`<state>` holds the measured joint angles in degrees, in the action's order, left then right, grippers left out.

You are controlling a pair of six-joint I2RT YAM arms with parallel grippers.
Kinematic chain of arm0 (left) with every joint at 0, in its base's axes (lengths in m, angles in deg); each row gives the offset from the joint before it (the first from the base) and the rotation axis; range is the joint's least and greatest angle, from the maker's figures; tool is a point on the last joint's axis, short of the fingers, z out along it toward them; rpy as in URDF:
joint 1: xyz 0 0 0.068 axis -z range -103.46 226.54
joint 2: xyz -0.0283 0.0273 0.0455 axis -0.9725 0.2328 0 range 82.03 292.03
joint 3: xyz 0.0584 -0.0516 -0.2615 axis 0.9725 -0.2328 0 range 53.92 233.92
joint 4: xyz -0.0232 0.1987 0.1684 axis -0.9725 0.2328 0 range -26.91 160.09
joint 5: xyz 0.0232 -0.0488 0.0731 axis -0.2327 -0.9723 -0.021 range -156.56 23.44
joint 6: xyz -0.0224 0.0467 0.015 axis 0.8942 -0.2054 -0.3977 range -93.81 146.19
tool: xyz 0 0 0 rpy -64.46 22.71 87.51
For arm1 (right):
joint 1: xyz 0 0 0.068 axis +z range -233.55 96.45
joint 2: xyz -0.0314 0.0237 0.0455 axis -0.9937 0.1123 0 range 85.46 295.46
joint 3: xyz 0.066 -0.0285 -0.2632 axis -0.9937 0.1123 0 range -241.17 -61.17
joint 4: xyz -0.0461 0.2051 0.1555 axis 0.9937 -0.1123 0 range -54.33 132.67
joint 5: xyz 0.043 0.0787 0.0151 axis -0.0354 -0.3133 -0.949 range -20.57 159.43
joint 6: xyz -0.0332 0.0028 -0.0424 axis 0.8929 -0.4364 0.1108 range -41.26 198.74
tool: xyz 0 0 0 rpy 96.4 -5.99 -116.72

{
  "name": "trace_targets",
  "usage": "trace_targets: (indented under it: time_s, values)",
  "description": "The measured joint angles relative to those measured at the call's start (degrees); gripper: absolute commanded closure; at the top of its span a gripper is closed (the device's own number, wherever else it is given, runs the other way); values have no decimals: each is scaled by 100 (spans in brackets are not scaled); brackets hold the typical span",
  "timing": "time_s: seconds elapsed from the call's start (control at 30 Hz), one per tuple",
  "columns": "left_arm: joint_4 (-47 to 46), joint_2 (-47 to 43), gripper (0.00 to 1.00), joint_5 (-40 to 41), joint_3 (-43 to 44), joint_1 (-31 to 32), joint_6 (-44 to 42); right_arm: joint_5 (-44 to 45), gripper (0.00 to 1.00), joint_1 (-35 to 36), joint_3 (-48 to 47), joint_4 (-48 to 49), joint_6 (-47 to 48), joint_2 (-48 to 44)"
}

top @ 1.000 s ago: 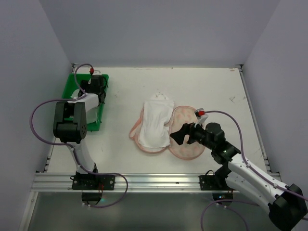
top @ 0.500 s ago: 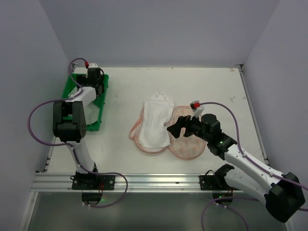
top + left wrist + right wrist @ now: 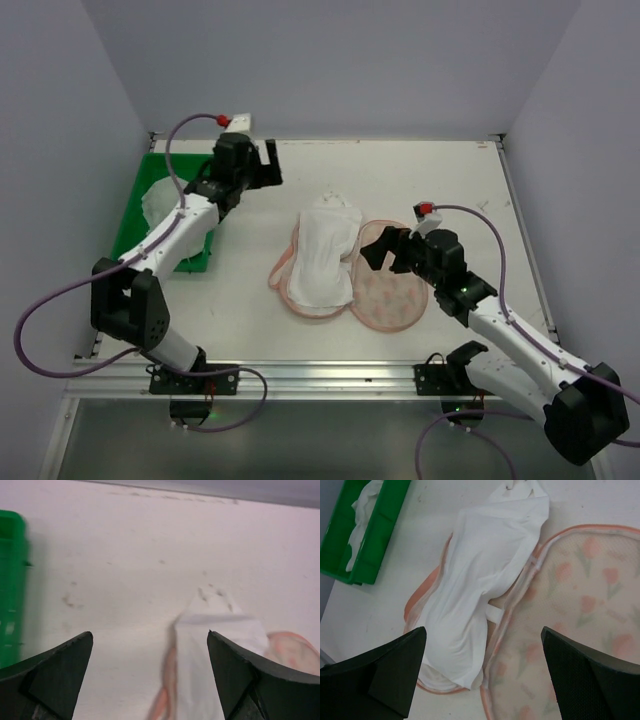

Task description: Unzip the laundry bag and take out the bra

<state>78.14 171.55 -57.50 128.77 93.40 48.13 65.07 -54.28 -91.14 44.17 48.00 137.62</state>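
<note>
The laundry bag [image 3: 392,295] lies open on the table, its printed cream half spread to the right and its pink-edged half [image 3: 283,268] to the left. A white bra [image 3: 322,255] lies on the left half. In the right wrist view the bra [image 3: 475,575] and bag [image 3: 580,595] fill the frame. My right gripper [image 3: 380,250] is open and empty, over the printed half beside the bra [image 3: 482,645]. My left gripper [image 3: 268,162] is open and empty, above the table behind the bag; its view shows the bra's top [image 3: 215,630].
A green plastic tray [image 3: 133,212] with white cloth in it stands at the far left, also in the right wrist view [image 3: 370,530]. Grey walls enclose the table on three sides. A metal rail [image 3: 300,375] runs along the near edge.
My left gripper has swung from over the green tray to the right, toward the bag. My right gripper has shifted slightly right and back over the bag's printed half.
</note>
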Motion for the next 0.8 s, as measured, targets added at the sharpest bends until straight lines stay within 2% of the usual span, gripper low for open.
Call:
trace_targets:
  time_s: [0.17, 0.3, 0.5, 0.67, 0.73, 0.8]
  values:
    - [210, 245, 0, 278, -162, 1727, 437, 184, 1, -304, 125, -122, -358, -173]
    - [496, 933, 0, 876, -35, 2715, 664, 234, 1, -400, 302, -149, -542, -422]
    - [1119, 2291, 0, 1755, 723, 3244, 870, 238, 1, -433, 568, -151, -660, -769]
    - [1475, 2992, 0, 2367, 1318, 3379, 901, 236, 1, -470, 691, -151, -660, -863]
    - [1604, 3193, 3, 2559, 1543, 3383, 901, 232, 1, -485, 706, -151, -658, -863]
    - [1687, 3298, 11, 2697, 1663, 3383, 909, 232, 1, -498, 710, -151, -656, -866]
